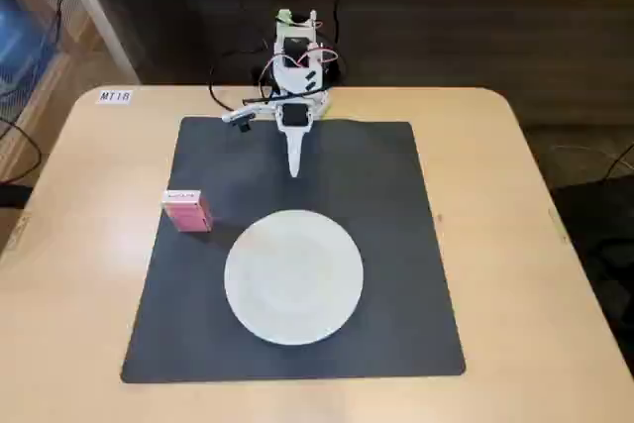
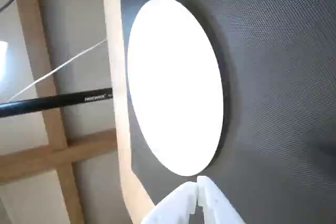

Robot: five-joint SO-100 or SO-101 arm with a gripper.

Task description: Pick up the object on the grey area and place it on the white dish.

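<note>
In the fixed view, a white arm (image 1: 294, 76) sat at the top centre of the frame, at the far edge of a light wooden table (image 1: 535, 245). Its gripper (image 1: 294, 171) pointed down the picture, over the upper middle of the dark grey mat (image 1: 396, 205), with the two white fingers pressed together into a single point and nothing between them. It hung apart from everything else on the mat.

The pink box (image 1: 186, 210) stood at the left edge of the mat, left of centre in the frame, with a paler top face. It was well apart from the gripper and just up and left of the white plate (image 1: 293, 276). The plate lay flat on the mat, slightly below the middle of the frame, with nothing on it. A gap of bare mat separated the box from the plate's rim.

Black cables (image 1: 223, 86) trailed from the arm's base toward the upper left. A small white label (image 1: 115, 96) was stuck near the table's upper left corner.

In the wrist view, the gripper (image 2: 198, 182) came in from the bottom edge, its tips meeting just below the rim of the plate (image 2: 176, 82), which filled the middle of the frame as a bright oval. The mat (image 2: 278, 103) covered the right side. The table edge (image 2: 116, 103) ran down the left, and a black rod (image 2: 52, 103) crossed beyond it. The box did not appear in this view.
</note>
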